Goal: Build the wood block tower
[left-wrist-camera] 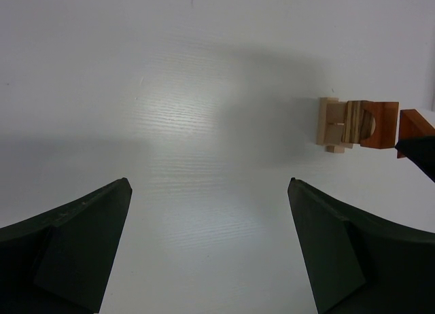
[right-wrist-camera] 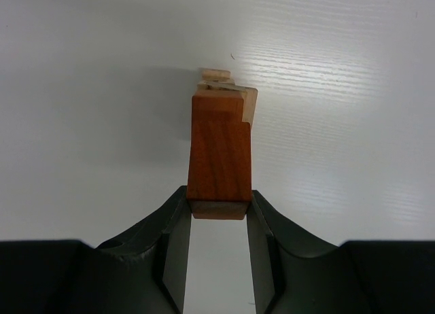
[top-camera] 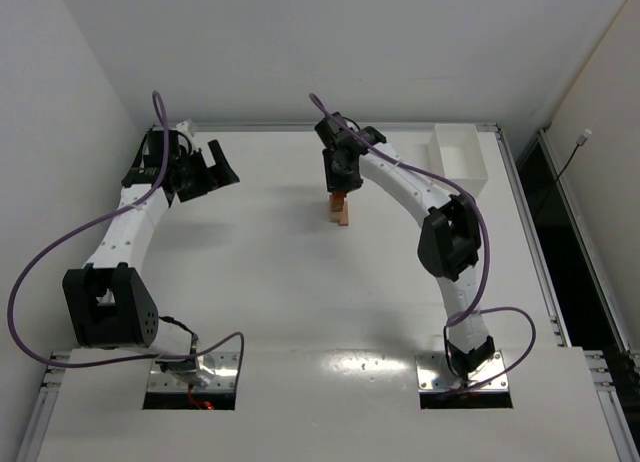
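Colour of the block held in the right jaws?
Reddish-brown block, with visible wood grain. It shows best in the right wrist view.

Slim upright tower (top-camera: pixel 342 215), reddish block (right-wrist-camera: pixel 219 151) topmost

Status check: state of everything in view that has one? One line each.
left gripper, open, holding nothing
right gripper, shut on red block
red block, gripped, at tower top; contact unclear
tower, upright on table
tray, far right corner, untouched

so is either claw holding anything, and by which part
The right claw grips the reddish-brown block by its side faces, near one end; the left claw holds nothing.
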You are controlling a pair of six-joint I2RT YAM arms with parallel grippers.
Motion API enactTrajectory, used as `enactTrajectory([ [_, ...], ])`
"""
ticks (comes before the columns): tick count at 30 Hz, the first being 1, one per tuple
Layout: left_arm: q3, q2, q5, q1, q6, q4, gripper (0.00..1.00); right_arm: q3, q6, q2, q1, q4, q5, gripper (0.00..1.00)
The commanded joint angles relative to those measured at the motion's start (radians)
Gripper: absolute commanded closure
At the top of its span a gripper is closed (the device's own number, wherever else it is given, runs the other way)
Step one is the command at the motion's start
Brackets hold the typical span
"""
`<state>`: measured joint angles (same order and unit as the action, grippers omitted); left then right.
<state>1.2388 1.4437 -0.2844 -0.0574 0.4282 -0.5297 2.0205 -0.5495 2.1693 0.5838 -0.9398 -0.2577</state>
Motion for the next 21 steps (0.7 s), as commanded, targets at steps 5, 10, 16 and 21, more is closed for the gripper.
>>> enactTrajectory([
  [5,0.031,0.004,-0.01,0.005,-0.003,0.022,0.0,0.044,0.003,0.02,-0.007,0.029,0.005,1.0],
  [10,0.031,0.004,-0.01,0.005,-0.003,0.022,0.0,0.055,0.003,0.029,-0.007,0.038,0.005,1.0],
  [16,0.031,0.004,-0.01,0.005,-0.003,0.022,0.0,0.064,0.003,0.029,-0.007,0.038,0.005,0.94],
  [21,0.031,0.004,-0.019,0.005,-0.003,0.022,0.0,0.064,0.003,0.038,-0.007,0.038,0.005,0.86],
])
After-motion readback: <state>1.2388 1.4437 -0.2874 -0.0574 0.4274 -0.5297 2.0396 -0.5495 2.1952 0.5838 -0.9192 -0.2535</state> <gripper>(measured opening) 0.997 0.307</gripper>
